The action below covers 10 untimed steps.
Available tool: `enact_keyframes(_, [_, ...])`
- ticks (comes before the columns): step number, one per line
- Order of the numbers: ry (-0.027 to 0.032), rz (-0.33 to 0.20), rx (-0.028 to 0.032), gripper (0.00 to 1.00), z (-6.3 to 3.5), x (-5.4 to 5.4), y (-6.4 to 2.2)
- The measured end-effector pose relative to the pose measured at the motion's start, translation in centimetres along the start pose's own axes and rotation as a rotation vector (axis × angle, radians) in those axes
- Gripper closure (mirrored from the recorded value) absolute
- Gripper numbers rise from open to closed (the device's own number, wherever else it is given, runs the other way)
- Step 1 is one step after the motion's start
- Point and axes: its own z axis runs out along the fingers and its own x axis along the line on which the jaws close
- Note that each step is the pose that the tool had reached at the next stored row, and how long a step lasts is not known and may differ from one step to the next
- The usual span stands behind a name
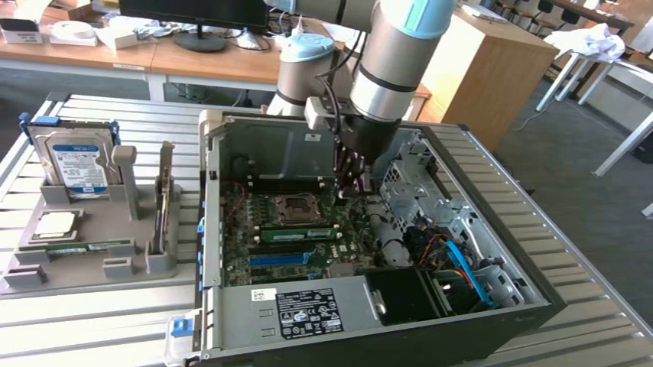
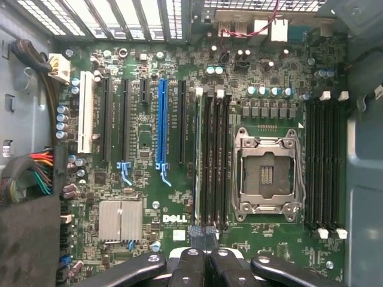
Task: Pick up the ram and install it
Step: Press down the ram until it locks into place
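— How does the end effector stand?
— Clenched, fingers pressed together, low inside the open computer case, with no clear hold on anything.
— And the ram?
— On edge in a motherboard slot, one end right at the fingertips, between the processor socket and the blue slot. Whether they touch cannot be told. The case lies on the slatted counter

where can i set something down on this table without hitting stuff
The slatted table is bare in front of the grey tray, at the exterior view's lower left, and in a strip on the exterior view's right of the computer case. Crowded: the tray with the hard drive, and inside the case round the gripper.
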Motion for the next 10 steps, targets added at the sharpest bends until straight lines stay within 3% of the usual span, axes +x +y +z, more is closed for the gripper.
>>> enact_keyframes(10, [0.0, 0.0, 0.0, 0.9, 0.97, 0.02, -0.03])
